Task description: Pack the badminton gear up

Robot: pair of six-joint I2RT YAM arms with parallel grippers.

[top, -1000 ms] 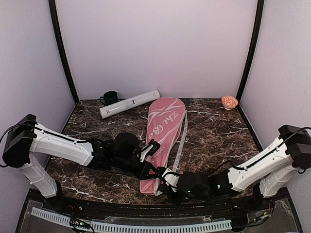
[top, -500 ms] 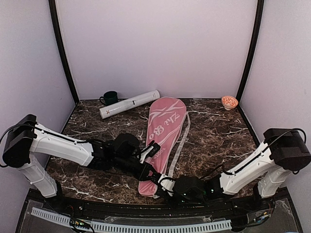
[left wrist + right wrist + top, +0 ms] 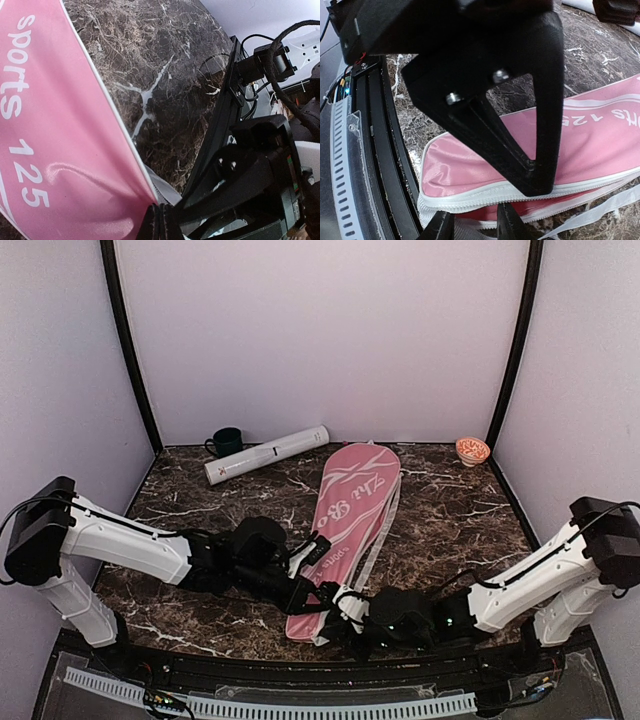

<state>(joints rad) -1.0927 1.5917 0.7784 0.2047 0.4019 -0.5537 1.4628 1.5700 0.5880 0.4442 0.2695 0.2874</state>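
Clamping, left fingers [image 3: 160,222]: pressing together on the white-piped corner of the pink bag [image 3: 350,530] at its narrow end, as far as the left wrist view is showing.
right fingers [image 3: 340,610]: standing slightly apart in the right wrist view, straddling the bag's zip hem [image 3: 520,192]; I cannot tell whether they are pinching it.
pink bag: lying flat on the worktop [image 3: 450,530], with its narrow end sitting at the middle of the near edge and its wide head reaching toward the far edge, leaning a little right.
key relation: the long axis is running away from both sets of fingers toward the far edge. The zip hem and a loose white strap [image 3: 372,545] are trailing along the bag's right flank, so the right arm is sitting nearer the zip. Judging that any run along the zip is going from near edge to far edge, with the left anchoring the end.
white tube [image 3: 266,454]: lying near the far-left corner, well apart from both arms, just beside the green mug [image 3: 226,441].
orange bowl [image 3: 472,450]: sitting at the far-right corner.
rackets, shuttlecocks: not showing in any view; I cannot tell whether they are inside.
writing: "sports 125" lettering [image 3: 20,125] is reading in white near the narrow end. The script on the head is too small to read, and the tube's red mark is unreadable.
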